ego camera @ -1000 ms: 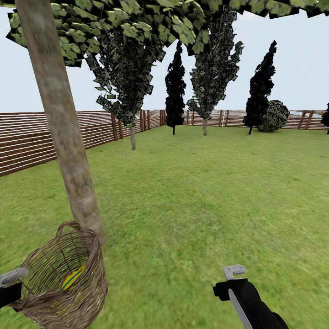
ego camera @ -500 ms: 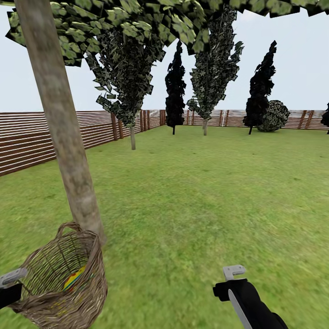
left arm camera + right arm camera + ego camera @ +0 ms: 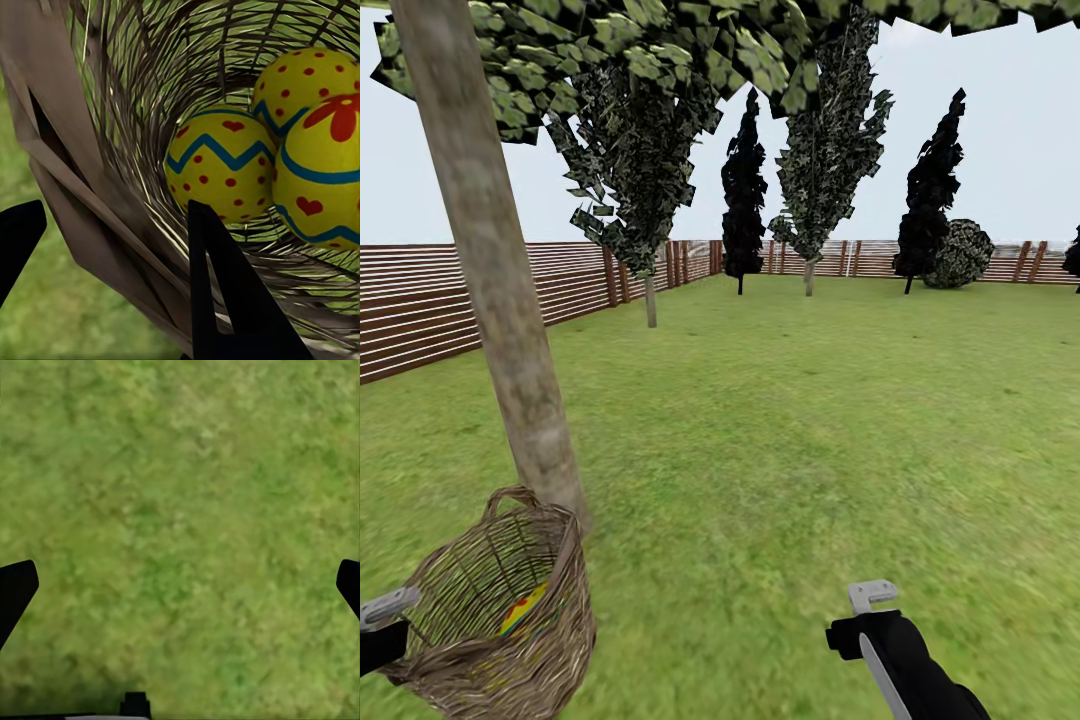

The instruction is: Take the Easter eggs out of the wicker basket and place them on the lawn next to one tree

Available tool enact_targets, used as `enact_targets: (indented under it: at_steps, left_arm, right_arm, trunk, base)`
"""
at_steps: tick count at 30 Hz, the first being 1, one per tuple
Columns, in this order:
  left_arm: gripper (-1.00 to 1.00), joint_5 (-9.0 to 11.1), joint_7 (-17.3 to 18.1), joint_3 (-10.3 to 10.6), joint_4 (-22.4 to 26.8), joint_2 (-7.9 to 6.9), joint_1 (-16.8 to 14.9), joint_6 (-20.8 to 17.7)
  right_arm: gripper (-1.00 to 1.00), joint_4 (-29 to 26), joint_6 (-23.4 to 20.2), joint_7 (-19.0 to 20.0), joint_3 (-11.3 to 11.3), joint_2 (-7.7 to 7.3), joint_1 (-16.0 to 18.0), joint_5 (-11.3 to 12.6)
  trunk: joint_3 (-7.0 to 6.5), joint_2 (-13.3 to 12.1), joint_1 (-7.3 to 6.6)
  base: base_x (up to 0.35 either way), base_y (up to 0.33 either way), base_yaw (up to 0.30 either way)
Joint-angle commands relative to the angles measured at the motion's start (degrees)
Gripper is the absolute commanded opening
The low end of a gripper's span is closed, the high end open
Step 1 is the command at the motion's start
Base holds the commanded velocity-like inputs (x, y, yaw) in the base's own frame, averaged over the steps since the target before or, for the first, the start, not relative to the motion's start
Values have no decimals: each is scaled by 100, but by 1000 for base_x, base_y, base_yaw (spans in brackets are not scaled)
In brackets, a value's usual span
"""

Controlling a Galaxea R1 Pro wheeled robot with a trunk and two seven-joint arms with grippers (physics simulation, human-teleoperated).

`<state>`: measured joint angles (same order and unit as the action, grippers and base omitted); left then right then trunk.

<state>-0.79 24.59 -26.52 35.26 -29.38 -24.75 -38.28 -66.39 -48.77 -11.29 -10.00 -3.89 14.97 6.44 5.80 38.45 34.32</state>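
Left gripper [image 3: 112, 247] jaws clamp the wicker basket [image 3: 500, 610] rim beside the tree [image 3: 500, 300], apparently unmoved; right gripper [image 3: 180, 585] jaws spread over lawn [image 3: 810, 420].

A pale tree trunk [image 3: 500, 300] rises just behind the wicker basket [image 3: 500, 610], blocking passage there. The basket's wall sits between the left gripper [image 3: 112, 247] fingers. Open lawn [image 3: 810, 420] stretches unobstructed toward the fence [image 3: 420, 310].

The wicker basket [image 3: 500, 610] wall hides most of the eggs [image 3: 523, 608]; left tool cropped.
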Motion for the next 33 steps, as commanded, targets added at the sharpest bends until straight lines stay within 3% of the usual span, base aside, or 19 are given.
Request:
enact_targets:
  at_steps: [1,33]
  left_arm:
    - [-100,35,28,-28,8,3,-8,-47]
    - [-100,35,28,-28,25,152,-7,-39]
  right_arm:
    - [100,-6,-19,-57,-19,-7,6,59]
    - [100,-6,-36,-66,-20,-7,6,48]
  trunk:
    - [29,51,24]
    - [585,1295,705]
  base:
    - [0,0,0]
    - [0,0,0]
